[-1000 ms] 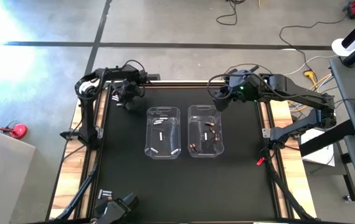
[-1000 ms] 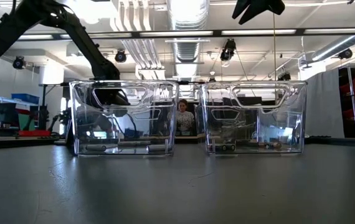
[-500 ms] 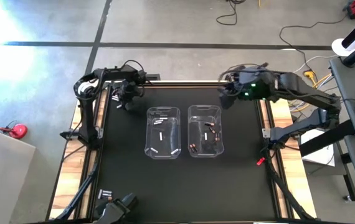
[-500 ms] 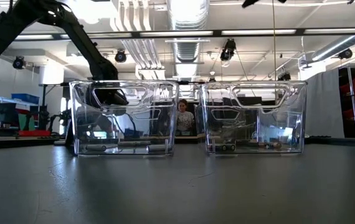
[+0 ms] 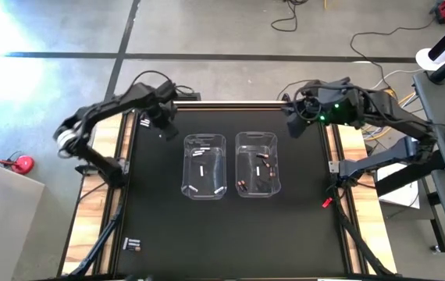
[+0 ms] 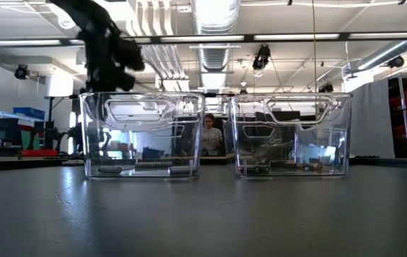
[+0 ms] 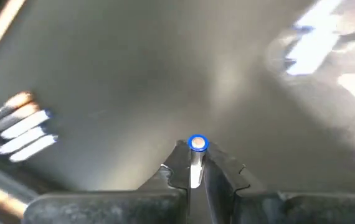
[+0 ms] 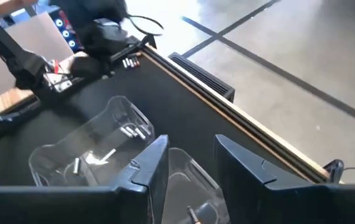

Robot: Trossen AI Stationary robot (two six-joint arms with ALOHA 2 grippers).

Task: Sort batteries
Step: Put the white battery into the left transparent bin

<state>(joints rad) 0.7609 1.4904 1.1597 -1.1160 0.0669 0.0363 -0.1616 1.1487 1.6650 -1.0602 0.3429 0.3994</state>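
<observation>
Batteries: white ones are binned left, dark ones right. One white battery is held in the left jaws; the right jaws are parted, empty. Spares are left on the table.

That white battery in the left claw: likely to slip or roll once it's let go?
The white battery is a smooth, thin cylinder pinched along its length by the left claw, so it could probably slide lengthwise if the grip loosens. Being round, it would likely roll on the flat black mat. It looks rigid, so bending seems unlikely.
</observation>
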